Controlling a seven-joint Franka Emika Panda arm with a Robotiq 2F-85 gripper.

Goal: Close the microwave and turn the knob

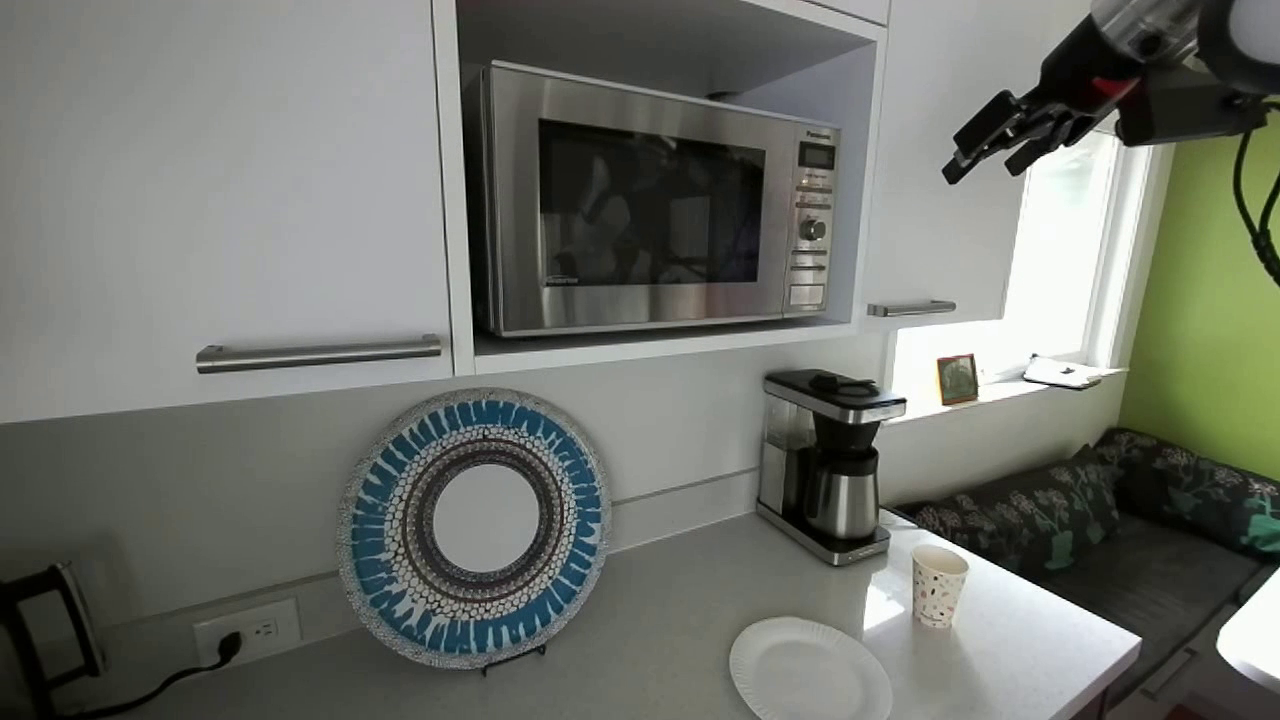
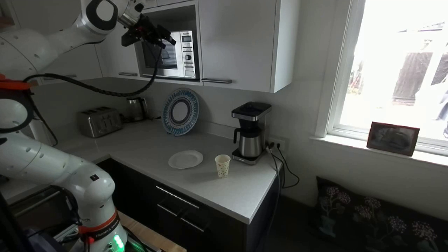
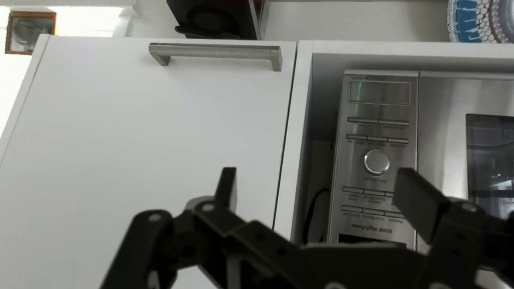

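The gripper (image 3: 318,176) is hovering spread-jawed, empty, the knob (image 3: 376,162) sitting near its three o'clock in the wrist view! That offset is probably inviting a knock on the cabinet (image 3: 140,128).

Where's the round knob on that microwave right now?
In an exterior view, the knob sits near the right end of the front of the microwave, below the small dark display and to the right of the door window.

wrist view | microwave (image 3: 439,140): cut off, partly behind end effector (image 3: 319,184) | patterned disc (image 3: 470,24): cut off
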